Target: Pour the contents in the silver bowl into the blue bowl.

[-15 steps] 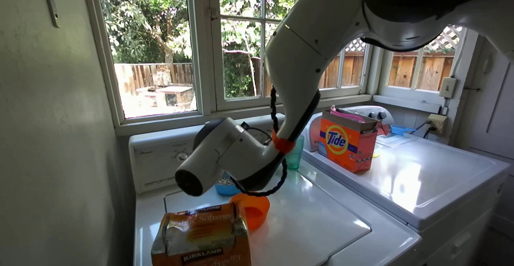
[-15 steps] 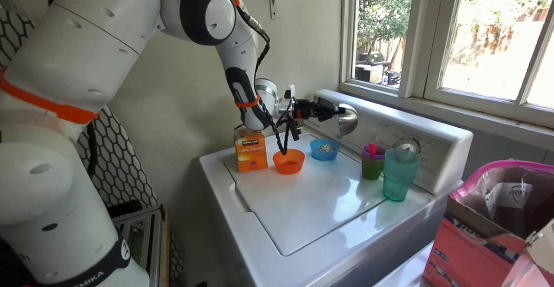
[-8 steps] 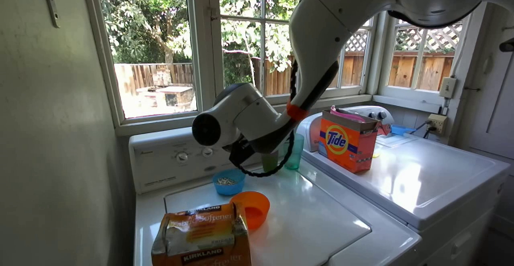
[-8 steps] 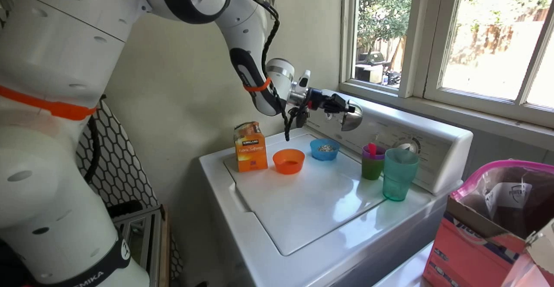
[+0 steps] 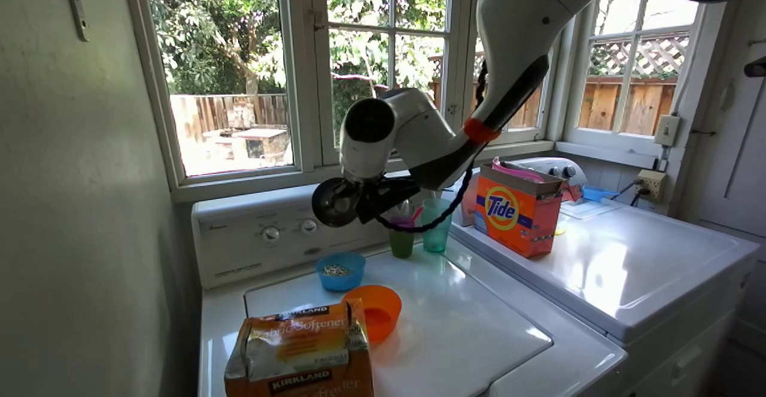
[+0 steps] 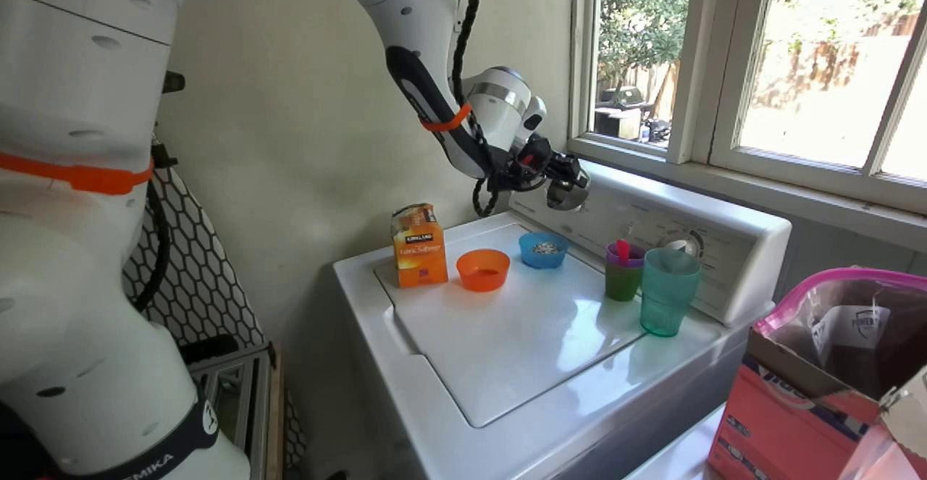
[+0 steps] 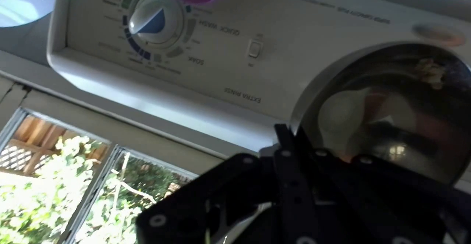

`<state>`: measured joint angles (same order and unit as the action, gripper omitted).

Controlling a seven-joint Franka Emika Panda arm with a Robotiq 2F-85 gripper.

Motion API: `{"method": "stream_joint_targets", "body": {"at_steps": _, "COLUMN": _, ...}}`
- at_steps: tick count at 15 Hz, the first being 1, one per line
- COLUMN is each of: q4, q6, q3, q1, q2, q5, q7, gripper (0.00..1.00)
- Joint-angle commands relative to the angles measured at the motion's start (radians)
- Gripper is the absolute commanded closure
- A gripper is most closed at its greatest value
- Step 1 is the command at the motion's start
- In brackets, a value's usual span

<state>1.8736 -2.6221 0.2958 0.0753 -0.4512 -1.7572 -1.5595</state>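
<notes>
Black two-fingered gripper [image 7: 291, 130] clamps rim of shiny round silver metal bowl [image 7: 382, 126], presumably leaving mouth free to pour; tilted, above round light-blue plastic bowl [image 5: 344, 283]. Pale bits [image 5: 336, 270] there; pour likely mostly done.

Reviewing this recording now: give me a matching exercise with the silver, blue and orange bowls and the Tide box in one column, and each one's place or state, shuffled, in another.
1 silver bowl
2 blue bowl
3 orange bowl
4 Tide box

A on the neighbouring machine
B pinched by the gripper
C nearest the softener box
D on the washer lid, pale bits inside

Pairs: 1-B, 2-D, 3-C, 4-A
</notes>
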Motion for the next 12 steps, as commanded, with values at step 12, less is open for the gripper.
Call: {"method": "stream_joint_targets", "body": {"at_steps": 12, "q4": 0.573, "q6": -0.049, "q3": 0.073, "q1": -0.241, "q2": 0.34, "q5": 0.952, "q7": 0.89, "gripper": 0.99}}
